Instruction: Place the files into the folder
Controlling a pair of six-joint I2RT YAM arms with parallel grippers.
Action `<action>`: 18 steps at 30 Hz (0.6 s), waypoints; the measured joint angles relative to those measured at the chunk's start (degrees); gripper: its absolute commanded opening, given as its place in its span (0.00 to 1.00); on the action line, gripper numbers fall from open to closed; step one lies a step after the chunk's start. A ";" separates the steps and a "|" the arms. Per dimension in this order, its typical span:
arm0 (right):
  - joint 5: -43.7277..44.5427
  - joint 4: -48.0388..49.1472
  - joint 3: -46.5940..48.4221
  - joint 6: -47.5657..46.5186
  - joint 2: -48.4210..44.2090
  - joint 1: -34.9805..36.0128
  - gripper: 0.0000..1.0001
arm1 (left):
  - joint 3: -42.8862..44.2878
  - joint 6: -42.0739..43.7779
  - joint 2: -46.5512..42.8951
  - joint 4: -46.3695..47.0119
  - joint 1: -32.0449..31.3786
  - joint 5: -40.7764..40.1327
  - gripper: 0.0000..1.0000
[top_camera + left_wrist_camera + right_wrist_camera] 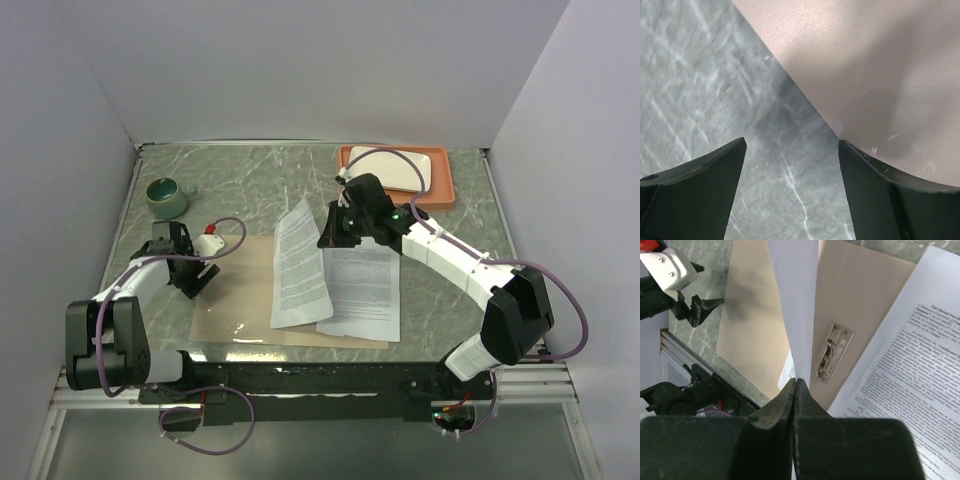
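The tan folder [235,300] lies open and flat on the marble table, with a metal clip [832,352] on its inner face. My right gripper [796,381] is shut on the right edge of one printed sheet [300,265] and holds it raised and tilted over the folder's right half; the sheet shows edge-on in the right wrist view [797,305]. A second printed sheet [362,290] lies flat, partly over the folder's right edge. My left gripper [792,145] is open and empty, low over the table at the folder's left edge [880,75]. A faint glossy outline shows on the folder there.
A green mug [167,197] stands at the back left. A salmon tray [440,190] holding a white plate [400,168] sits at the back right. White walls close in the table on three sides.
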 measured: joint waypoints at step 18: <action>1.03 0.39 -3.76 -1.66 -0.02 -4.46 0.00 | 3.85 -2.93 4.81 -3.87 -11.67 8.74 0.81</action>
